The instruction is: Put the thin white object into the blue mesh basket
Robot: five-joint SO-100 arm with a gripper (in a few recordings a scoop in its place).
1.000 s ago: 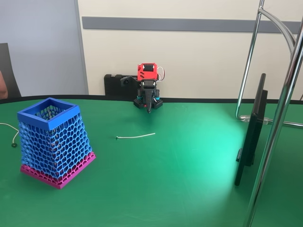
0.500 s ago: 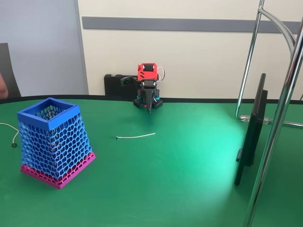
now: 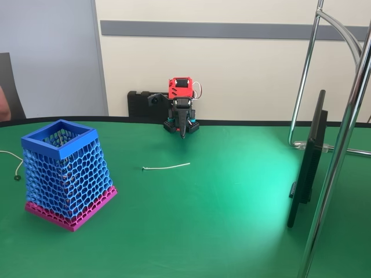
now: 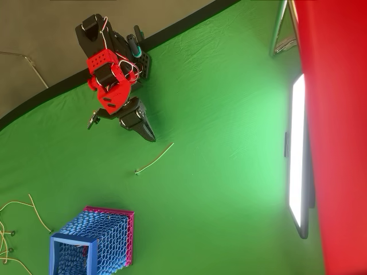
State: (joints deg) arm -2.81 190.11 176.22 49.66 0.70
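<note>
Scanning the fixed view from its left edge: a thin whitish cable (image 3: 10, 159) with a small dark end lies on the green counter (image 3: 220, 208), just left of the blue mesh basket (image 3: 65, 174). Basket stands upright on its magenta base band, square blue rim uppermost, at the counter's left side. Overhead view adds several more whitish cable loops (image 4: 17, 223) beside the basket (image 4: 94, 243), and looks partly down through the open rim.

The thin white object (image 3: 166, 167) lies flat on the counter, right of the basket and well apart from it, slightly curved, with a small knot-like left end. In the overhead view it (image 4: 155, 158) runs diagonally, its upper end near the tool's tip but not touching.

The arm, red and black, is folded at the counter's far edge. Tool (image 3: 183, 128) points down, tip close to the counter surface, behind the white object. In the fixed view the fingers read as one dark wedge. Overhead view shows the tool (image 4: 149, 134) as a single tapered black shape pointing toward the strand; jaws appear pressed together, nothing between them.

Right side, fixed view: a dark flat monitor (image 3: 307, 159) seen edge-on, chrome stand tubes (image 3: 342, 145) in front of and behind it. Overhead view shows the monitor (image 4: 298, 154) as a bright lit strip, and a blurred red surface (image 4: 338, 114) covers the picture's right edge.
</note>
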